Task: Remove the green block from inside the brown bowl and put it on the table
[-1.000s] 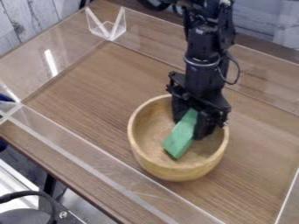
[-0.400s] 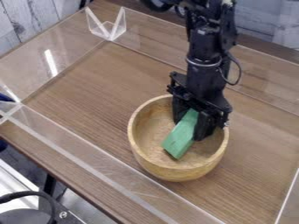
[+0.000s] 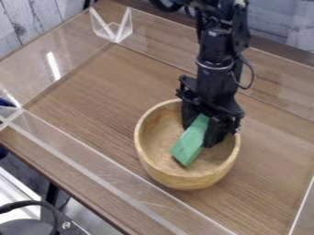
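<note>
Gripper [image 3: 207, 124] fingertips were on either side of the green block's [image 3: 190, 144] twelve-o'clock end; the arm was cropped at the top edge.

The wood-grain table [image 3: 110, 87], edged by clear acrylic walls [image 3: 55, 138], carries the brown bowl [image 3: 160, 163] at lower right of centre.

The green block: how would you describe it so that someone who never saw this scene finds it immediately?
On the wood-grain table with clear walls stands one round tan wooden bowl, under the black arm. The green block leans inside it, its upper end between the fingers of the shut gripper. It is the only bright green thing in view.
</note>
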`<state>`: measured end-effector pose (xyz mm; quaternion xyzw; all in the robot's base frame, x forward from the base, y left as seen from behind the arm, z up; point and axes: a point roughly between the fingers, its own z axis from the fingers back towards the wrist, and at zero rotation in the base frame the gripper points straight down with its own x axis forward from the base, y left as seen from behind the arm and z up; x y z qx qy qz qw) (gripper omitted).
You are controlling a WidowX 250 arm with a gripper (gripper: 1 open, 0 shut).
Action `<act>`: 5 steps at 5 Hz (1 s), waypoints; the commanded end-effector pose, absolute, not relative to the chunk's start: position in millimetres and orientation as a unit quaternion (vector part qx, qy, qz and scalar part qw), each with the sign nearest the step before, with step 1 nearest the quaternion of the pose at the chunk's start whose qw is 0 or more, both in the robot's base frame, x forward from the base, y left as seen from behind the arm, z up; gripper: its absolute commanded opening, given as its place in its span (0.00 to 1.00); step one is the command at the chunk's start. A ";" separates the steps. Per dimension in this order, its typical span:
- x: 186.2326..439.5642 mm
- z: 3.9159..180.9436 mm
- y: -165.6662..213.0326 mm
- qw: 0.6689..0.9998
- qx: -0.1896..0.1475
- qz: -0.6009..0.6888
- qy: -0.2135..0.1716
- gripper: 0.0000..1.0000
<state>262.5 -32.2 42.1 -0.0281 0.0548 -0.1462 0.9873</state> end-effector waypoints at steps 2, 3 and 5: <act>274.1 51.5 -28.2 0.990 -0.024 -0.138 0.030 0.00; 275.8 58.6 -29.0 0.990 -0.023 -0.134 0.023 0.00; 278.2 72.1 -30.3 0.991 -0.022 -0.129 0.009 0.00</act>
